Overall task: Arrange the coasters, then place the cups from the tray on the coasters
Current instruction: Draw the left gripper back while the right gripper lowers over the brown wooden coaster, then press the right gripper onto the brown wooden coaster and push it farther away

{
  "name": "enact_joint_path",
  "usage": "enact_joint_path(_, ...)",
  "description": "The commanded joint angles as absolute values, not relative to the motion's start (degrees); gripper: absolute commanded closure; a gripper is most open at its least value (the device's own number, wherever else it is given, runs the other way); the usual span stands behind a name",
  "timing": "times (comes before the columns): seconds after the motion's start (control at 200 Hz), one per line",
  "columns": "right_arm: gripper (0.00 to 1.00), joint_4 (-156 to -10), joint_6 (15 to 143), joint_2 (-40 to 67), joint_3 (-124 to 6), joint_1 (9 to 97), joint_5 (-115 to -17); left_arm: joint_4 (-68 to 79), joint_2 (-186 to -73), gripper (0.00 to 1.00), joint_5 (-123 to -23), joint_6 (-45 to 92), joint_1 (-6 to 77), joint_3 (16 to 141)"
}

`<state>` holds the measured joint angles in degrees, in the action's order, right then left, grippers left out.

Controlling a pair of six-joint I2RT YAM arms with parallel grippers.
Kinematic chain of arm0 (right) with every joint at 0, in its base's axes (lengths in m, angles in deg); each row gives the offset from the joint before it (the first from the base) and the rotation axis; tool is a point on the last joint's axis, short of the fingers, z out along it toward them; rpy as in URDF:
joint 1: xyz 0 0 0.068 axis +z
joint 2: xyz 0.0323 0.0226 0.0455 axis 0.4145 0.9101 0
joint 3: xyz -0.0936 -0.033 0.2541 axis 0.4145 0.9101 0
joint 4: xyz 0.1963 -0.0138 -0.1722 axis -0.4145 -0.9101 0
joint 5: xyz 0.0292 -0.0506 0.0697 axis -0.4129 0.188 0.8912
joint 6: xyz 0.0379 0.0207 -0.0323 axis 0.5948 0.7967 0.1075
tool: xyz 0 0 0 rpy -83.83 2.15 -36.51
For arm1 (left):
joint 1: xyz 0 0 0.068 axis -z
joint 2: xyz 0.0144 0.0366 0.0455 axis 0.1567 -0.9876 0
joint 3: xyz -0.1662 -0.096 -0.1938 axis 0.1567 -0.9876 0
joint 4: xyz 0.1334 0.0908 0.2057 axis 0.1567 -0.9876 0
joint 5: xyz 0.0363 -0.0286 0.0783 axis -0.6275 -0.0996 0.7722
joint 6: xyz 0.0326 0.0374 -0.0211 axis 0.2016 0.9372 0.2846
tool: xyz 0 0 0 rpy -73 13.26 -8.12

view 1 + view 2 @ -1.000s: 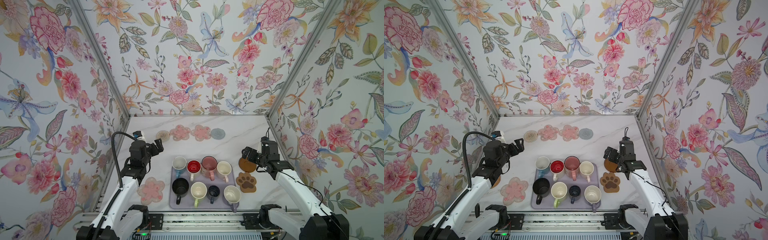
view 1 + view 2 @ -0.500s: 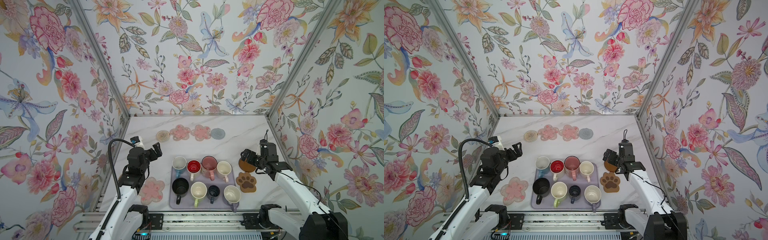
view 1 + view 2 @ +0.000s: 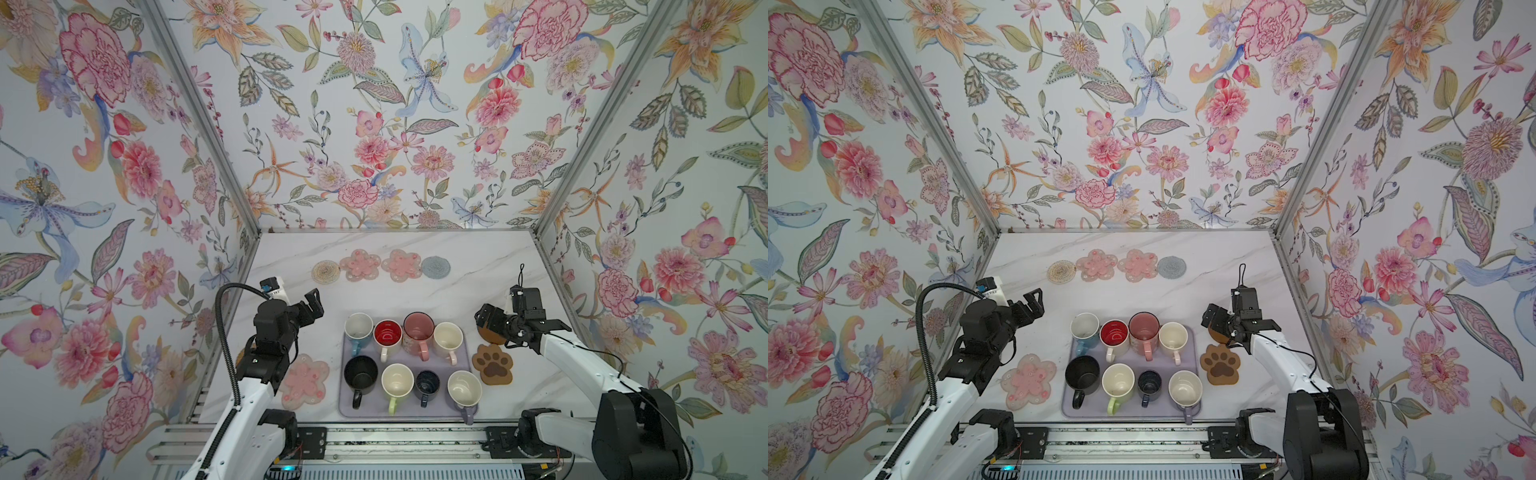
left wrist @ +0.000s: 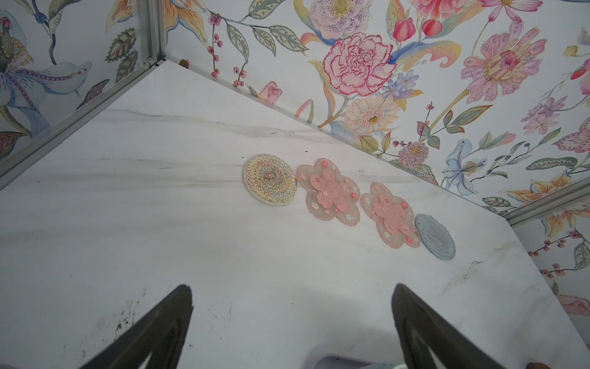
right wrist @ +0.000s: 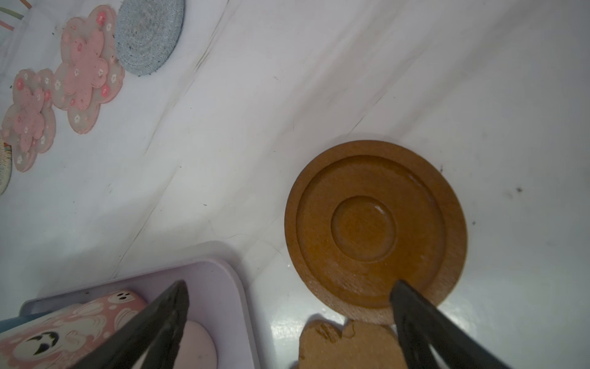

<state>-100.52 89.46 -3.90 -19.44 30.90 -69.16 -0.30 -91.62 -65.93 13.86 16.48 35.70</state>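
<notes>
left end effector point(image 3: 314, 300) is hanging wide open and empty above bare worktop point(image 3: 478, 257) near the left edge, its fingers point(image 4: 178, 306) pointing toward the far edge. right end effector point(image 3: 484, 318) is also gaping wide and holding nothing, hovering over the brown disc point(image 5: 367, 223) near the right edge; whether a finger is touching it is unclear.

the lavender tray point(image 3: 441, 409) is lying at the middle of the near edge, carrying eight cups upright in two rows: light blue mug point(image 3: 358, 326), red-inside mug point(image 3: 387, 334), pink mug point(image 3: 419, 328) and cream mug point(image 3: 448, 337) farther back; black mug point(image 3: 360, 372), cream-green mug point(image 3: 397, 380), navy mug point(image 3: 428, 382) and lavender mug point(image 3: 464, 388) nearer.

a pink flower coaster point(image 3: 304, 381) is lying just left of the tray, and the paw-print coaster point(image 3: 493, 364) just right of it, touching the brown disc. toward the far edge, a beige woven round point(image 3: 326, 272), two flower coasters point(image 3: 360, 265) point(image 3: 402, 266) and a grey-blue round point(image 3: 435, 267) are sitting in a row.
</notes>
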Motion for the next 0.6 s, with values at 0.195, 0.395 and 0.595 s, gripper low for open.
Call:
enact_joint_path(0.195,0.01,-96.00,89.91,2.51,-20.10,31.78,-67.90,-1.94,-90.58,0.01,-64.61,13.47,16.66,35.44)
enact_joint_path(0.395,0.01,-94.77,89.68,4.93,-21.00,32.45,-68.02,-2.53,-90.11,0.01,-64.46,13.32,16.66,35.40)
enact_joint_path(0.595,0.01,-93.48,89.71,7.10,-21.53,33.02,-68.26,-2.91,-89.70,0.01,-64.18,12.97,16.66,35.20)
